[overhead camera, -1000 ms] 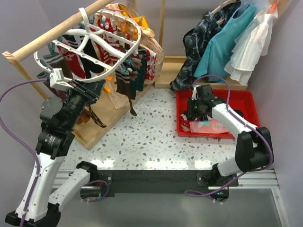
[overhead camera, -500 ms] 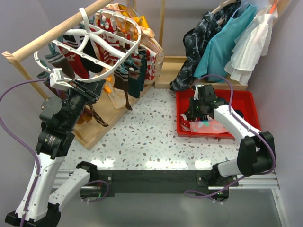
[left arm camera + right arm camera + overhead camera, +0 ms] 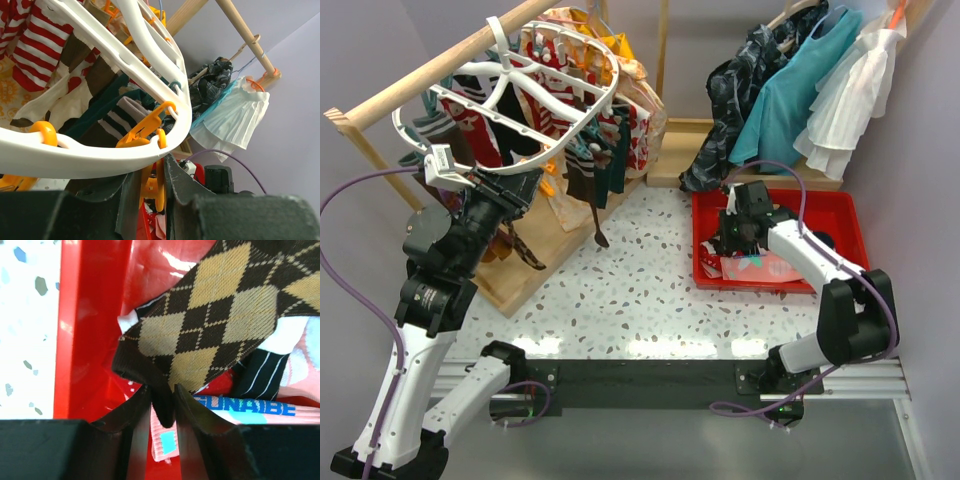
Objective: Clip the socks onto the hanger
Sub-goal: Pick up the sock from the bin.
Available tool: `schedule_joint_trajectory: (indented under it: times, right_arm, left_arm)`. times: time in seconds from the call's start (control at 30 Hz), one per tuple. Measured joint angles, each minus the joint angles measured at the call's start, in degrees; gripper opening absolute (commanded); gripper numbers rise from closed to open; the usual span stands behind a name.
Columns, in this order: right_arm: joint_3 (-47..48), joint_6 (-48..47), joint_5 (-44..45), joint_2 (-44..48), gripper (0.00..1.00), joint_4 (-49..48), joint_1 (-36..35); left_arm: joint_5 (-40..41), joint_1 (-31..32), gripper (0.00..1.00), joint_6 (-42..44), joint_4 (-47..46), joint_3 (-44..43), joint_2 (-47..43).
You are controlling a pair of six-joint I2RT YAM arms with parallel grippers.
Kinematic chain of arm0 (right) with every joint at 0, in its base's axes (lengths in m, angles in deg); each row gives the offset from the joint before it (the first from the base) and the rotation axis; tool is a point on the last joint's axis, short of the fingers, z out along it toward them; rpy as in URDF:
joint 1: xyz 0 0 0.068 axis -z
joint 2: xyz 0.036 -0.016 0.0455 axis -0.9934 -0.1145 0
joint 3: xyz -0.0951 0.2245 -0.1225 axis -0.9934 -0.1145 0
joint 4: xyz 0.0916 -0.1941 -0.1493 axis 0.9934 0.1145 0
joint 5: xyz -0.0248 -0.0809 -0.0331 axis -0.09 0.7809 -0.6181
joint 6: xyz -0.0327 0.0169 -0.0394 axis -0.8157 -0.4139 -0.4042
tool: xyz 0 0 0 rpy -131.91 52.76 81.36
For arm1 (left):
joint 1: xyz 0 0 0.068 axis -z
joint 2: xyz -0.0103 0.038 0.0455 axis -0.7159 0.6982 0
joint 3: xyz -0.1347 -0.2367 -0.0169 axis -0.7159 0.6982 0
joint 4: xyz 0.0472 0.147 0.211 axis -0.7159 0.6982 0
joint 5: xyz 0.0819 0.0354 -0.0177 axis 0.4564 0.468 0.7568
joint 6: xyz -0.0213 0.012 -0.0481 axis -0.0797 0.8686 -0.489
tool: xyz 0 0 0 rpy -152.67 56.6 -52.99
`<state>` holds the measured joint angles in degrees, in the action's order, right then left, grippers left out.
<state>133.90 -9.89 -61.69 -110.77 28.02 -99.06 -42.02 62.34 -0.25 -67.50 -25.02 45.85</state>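
Speckled white surface [image 3: 640,290] holds a red plastic tray [image 3: 90,315] at right, where the right claw [image 3: 161,396] is clamped on a brown-black argyle sock [image 3: 210,325]. Far left, the left claw [image 3: 151,169] pinches an orange plastic clip [image 3: 151,189] under the white oval hanger [image 3: 90,160].

Blue "GUNAIBE" on white-pink sock [image 3: 260,407] in red tray [image 3: 85,315]

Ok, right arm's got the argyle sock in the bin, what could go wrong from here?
The right gripper pinches the argyle sock by just an edge fold; it may slip on lifting. The sock lies over other socks in the bin and could drag them out. The left gripper squeezes a clip on the hanger, which may swing.
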Motion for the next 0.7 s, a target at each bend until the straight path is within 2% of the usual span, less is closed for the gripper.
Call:
schedule_joint_trajectory:
  times: [0.17, 0.27, 0.3, 0.37, 0.7]
  right_arm:
    - [-0.52, -0.26, -0.09, -1.09, 0.2, -0.13, 0.0]
    - [-0.68, -0.44, -0.09, -1.09, 0.1, -0.28, 0.0]
    - [-0.74, -0.42, -0.09, -1.09, 0.04, -0.33, 0.0]
    - [-0.79, -0.61, -0.09, -1.09, 0.0, -0.44, 0.0]
    - [-0.15, -0.13, -1.95, 4.04, 0.0, 0.15, -0.07]
  left_arm:
    - [-0.04, 0.0, 0.15, 0.02, -0.02, 0.0, -0.11]
    - [-0.15, 0.0, 0.15, 0.0, -0.04, 0.0, -0.11]
    - [-0.17, 0.0, 0.15, 0.0, -0.09, 0.04, -0.15]
    - [-0.17, 0.0, 0.15, 0.0, -0.28, 0.22, -0.22]
    - [-0.26, 0.0, 0.15, 0.0, -0.42, 0.24, -0.31]
